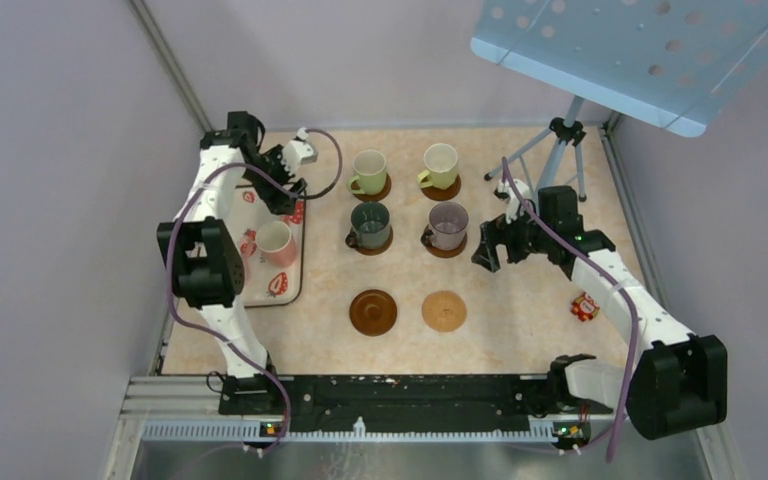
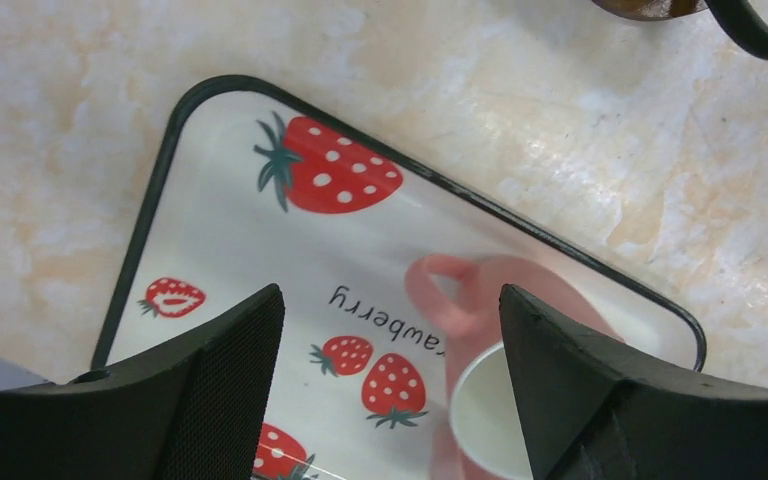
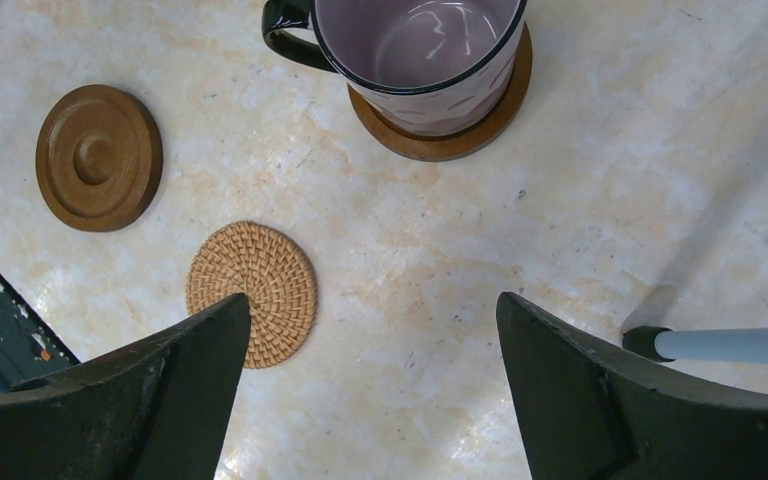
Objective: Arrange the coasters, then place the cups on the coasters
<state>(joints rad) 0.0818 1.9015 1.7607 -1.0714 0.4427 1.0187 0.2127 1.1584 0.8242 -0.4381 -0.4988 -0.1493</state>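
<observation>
At the far left the strawberry-print tray (image 2: 175, 130) lies on the table (image 1: 520, 330), and one pink cup (image 2: 520, 310) stands upright on it, handle turned to one side; a second pink one shows beside it, partly hidden by the left arm. The left gripper (image 2: 390, 300) hovers over the tray, jaws spread wide and holding nothing; in the wrist view the cup sits partly behind one finger rather than squarely in the gap.

The cup looks like glazed ceramic: rigid, smooth, probably slippery and likely to chip if dropped, yet small and light enough for one arm. The surest hold is probably across the rim wall opposite the handle, one finger inside and one outside; the thin handle loop looks a poor purchase.

In the middle, two light green cups (image 1: 368, 172), a dark green-grey cup (image 1: 370, 225) and a mauve cup (image 3: 420, 60) each rest on a coaster; nearer the arms, the dark brown coaster (image 3: 98, 157) and the tan woven coaster (image 3: 252, 280) lie bare, side by side but apart. The woven one looks rough and grippy; the wooden one is hard and may let a cup slide.

On the right, the right gripper (image 3: 373, 300) hangs beside the mauve cup, jaws likewise wide and empty.
</observation>
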